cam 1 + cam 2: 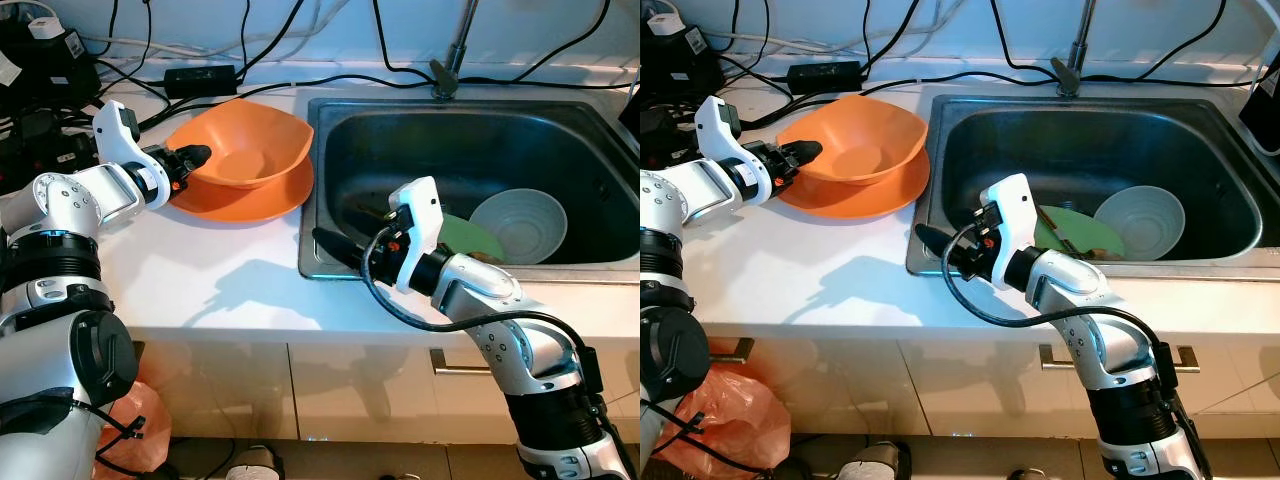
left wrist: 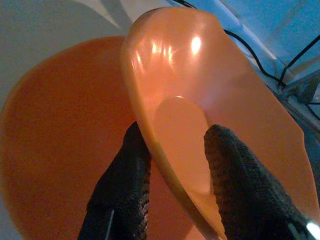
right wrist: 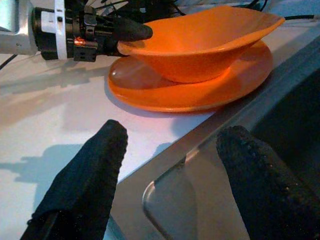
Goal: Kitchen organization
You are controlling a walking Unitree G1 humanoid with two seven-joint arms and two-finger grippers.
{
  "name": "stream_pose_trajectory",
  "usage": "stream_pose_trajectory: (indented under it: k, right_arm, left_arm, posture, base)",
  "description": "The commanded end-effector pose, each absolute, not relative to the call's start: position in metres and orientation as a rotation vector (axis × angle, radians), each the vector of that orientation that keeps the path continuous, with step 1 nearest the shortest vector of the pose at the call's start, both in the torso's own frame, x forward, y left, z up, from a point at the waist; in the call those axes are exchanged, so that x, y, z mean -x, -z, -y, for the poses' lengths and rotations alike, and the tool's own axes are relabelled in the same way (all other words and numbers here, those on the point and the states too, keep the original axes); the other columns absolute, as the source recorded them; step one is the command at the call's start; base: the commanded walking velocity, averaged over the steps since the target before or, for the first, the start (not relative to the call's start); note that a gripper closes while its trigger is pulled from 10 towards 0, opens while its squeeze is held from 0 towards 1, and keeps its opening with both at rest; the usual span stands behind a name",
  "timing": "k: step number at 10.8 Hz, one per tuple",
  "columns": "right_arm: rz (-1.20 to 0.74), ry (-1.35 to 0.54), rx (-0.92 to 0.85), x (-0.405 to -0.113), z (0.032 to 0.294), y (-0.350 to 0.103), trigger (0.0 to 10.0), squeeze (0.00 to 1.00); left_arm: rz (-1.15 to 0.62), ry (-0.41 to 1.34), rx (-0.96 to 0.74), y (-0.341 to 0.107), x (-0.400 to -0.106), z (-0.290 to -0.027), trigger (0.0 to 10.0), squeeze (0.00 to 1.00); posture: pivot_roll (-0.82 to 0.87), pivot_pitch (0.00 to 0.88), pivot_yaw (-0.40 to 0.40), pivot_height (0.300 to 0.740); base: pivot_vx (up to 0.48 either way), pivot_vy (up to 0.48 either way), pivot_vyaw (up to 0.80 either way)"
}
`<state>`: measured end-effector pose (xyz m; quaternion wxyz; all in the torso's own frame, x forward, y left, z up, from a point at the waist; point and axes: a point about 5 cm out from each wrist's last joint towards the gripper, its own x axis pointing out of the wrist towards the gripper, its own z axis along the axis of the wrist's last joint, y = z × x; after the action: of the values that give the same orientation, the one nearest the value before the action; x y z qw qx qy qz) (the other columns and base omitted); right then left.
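Partly sorted: orange ware stacked on the counter, more dishes waiting in the sink.

Left eye view: left gripper [image 1: 192, 157] open around the near rim of the orange bowl [image 1: 245, 150], which sits tilted on the orange plate [image 1: 275, 197] atop the white counter [image 1: 200, 270]; right gripper [image 1: 335, 245] poised at the front corner of the sink [image 1: 330, 110], near a pale bowl [image 1: 520, 225] and a green plate [image 1: 465, 238] left in the basin. Right eye view: same layout, cables [image 1: 880, 60] strung behind. Left wrist view: jaws narrow, one finger inside the bowl's wall and one outside. Right wrist view: jaws wide and holding nothing, hovering over the sink's edge. Judged roughly halfway: stacking done or nearly so, sink contents untouched.
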<state>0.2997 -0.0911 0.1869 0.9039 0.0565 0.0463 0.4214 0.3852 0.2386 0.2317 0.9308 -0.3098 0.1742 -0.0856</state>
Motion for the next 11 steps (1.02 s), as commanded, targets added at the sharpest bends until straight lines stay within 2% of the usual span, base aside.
stream_pose_trajectory:
  k: [1,2,7,11]
  right_arm:
    - [-0.040,-0.857,-0.119,-0.299,0.094,-0.195,10.0,0.00]
    - [0.012,-0.858,-0.163,-0.299,0.094,-0.203,10.0,0.00]
    - [0.021,-0.869,-0.167,-0.298,0.093,-0.204,10.0,0.00]
    - [0.039,-0.861,-0.172,-0.301,0.094,-0.209,10.0,0.00]
  left_arm:
    - [-0.335,0.186,0.642,-0.240,-0.387,-0.236,0.0,0.00]
    - [-0.335,0.190,0.646,-0.240,-0.387,-0.235,0.0,0.00]
    - [-0.327,0.204,0.655,-0.240,-0.387,-0.232,0.0,0.00]
    - [-0.219,0.239,0.582,-0.252,-0.390,-0.222,0.0,0.00]
  posture:
    - [0.09,0.089,0.060,0.740]
    - [0.09,0.089,0.062,0.740]
    - [0.09,0.088,0.059,0.740]
    - [0.09,0.080,0.055,0.740]
  base:
    - [0.000,0.000,0.00]
    - [0.000,0.000,0.00]
    - [0.000,0.000,0.00]
    - [0.000,0.000,0.00]
